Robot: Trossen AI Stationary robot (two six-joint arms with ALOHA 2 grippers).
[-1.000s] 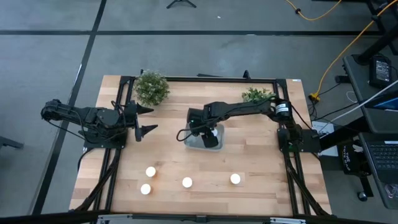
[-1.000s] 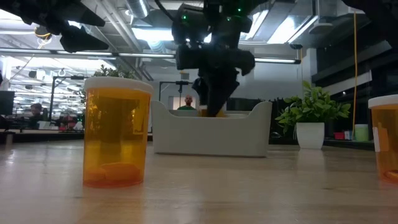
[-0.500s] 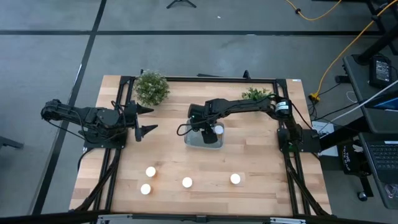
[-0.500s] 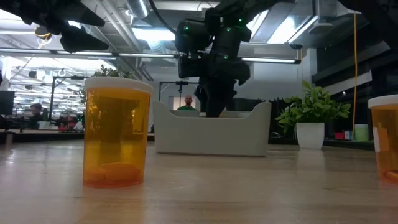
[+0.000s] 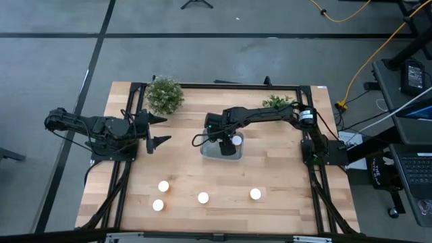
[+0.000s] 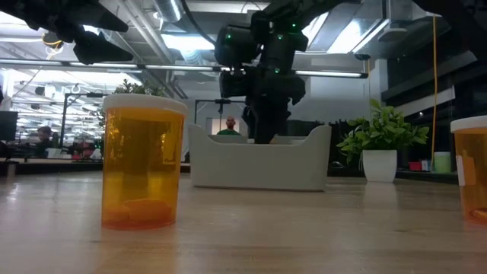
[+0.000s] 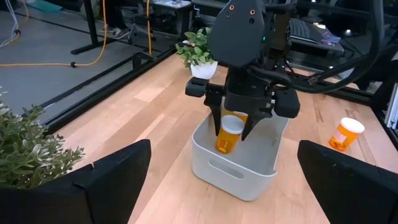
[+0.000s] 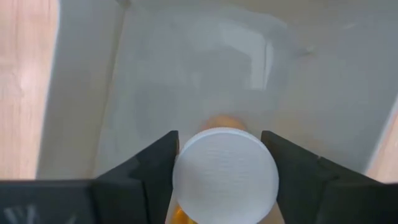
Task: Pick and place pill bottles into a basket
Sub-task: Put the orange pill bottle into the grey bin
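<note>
The pale basket [image 5: 208,154] stands mid-table. My right gripper [image 7: 232,136] reaches down into it, shut on a pill bottle [image 7: 226,140] with an orange body and a white cap [image 5: 237,140]; the bottle tilts inside the basket [image 7: 231,179]. Several more pill bottles stand upright on their bases near the table's near edge [image 5: 163,185] [image 5: 158,204] [image 5: 203,198] [image 5: 255,194]. My left gripper [image 5: 166,129] waits open and empty at the table's left. My right gripper pinches the bottle's top between its two fingers [image 8: 155,165], which flank the white cap [image 8: 225,174]. In the left wrist view the fingertips sit just under the cap [image 7: 232,125]. The fingers come from above, pointing down. The bottle tilts; the basket wall hides its bottom.
Two green potted plants stand at the table's far edge [image 5: 164,94] [image 5: 279,103]. In the low view one bottle [image 6: 143,164] stands close in front and another [image 6: 473,171] at the right. Bare wood lies between the basket and the near bottles.
My right gripper has drawn back a little toward the table's far edge over the basket and gone down. The bottle's orange body, which showed above the basket's wall, has sunk behind it, and its white cap now shows from above. Little has moved in the last half second.
</note>
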